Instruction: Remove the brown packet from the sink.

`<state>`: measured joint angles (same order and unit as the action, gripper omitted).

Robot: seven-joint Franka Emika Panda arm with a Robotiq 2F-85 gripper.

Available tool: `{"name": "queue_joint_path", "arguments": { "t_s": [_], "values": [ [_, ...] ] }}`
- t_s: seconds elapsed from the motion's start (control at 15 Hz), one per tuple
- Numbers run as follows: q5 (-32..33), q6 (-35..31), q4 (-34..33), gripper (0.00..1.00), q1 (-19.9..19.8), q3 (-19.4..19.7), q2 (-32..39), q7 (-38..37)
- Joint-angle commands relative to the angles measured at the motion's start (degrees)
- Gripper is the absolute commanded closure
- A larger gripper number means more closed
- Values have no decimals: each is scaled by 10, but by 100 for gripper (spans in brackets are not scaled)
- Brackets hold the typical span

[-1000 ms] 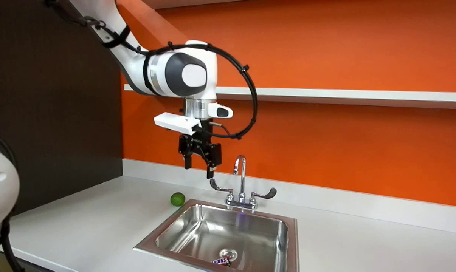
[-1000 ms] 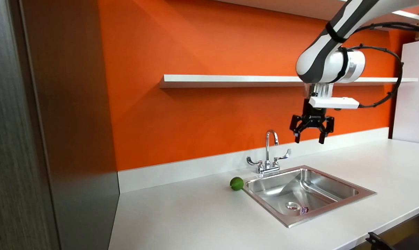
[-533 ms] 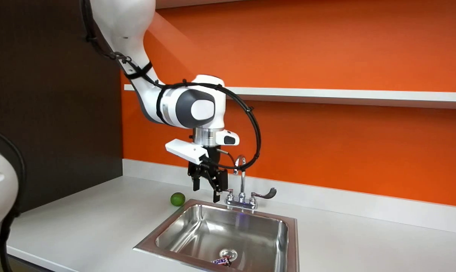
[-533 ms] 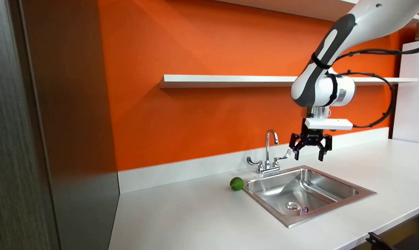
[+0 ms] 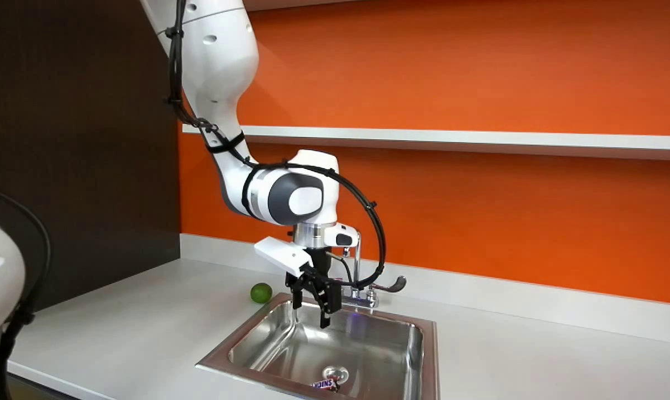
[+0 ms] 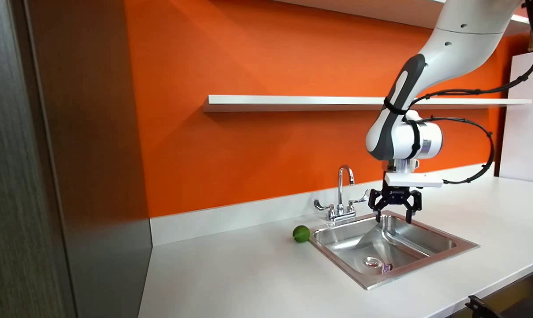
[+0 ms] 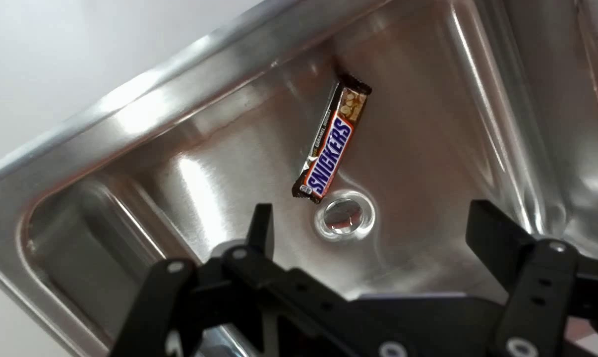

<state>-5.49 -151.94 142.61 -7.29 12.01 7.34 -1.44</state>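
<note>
The packet (image 7: pixel 330 144) lay in the near part of the sink (image 5: pixel 430 355), one end just beside the drain (image 7: pixel 343 216); the claw (image 6: pixel 394 220) hung spread above, farther off. The pick seemed to call for coming nearer, turning slightly to straddle the packet's narrow width, and lowering gently. In an exterior view the near rim (image 5: pixel 257 377) seemed to hide part of the packet, and, far back, the arm (image 5: pixel 218 66) covered part of the tap (image 5: pixel 371 298).

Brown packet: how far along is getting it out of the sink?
Looks done: the end effector is over the sink, open. In hand: probably lining up, as the fingers are apart with nothing gripped. Left: descent, grasp and lift-out; the brown packet lies on the sink floor, one end near the drain, untouched.
</note>
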Motion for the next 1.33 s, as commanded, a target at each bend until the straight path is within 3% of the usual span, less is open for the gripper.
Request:
{"name": "queue_joint_path", "arguments": {
  "t_s": [0.0,0.93,1.27],
  "values": [
    [-22,-28,-24,0,-16,-13,53,5],
    [-39,-115,-76,0,-36,-36,204,-5],
    [-24,-116,-73,0,-28,-29,217,-9]
  ]
}}
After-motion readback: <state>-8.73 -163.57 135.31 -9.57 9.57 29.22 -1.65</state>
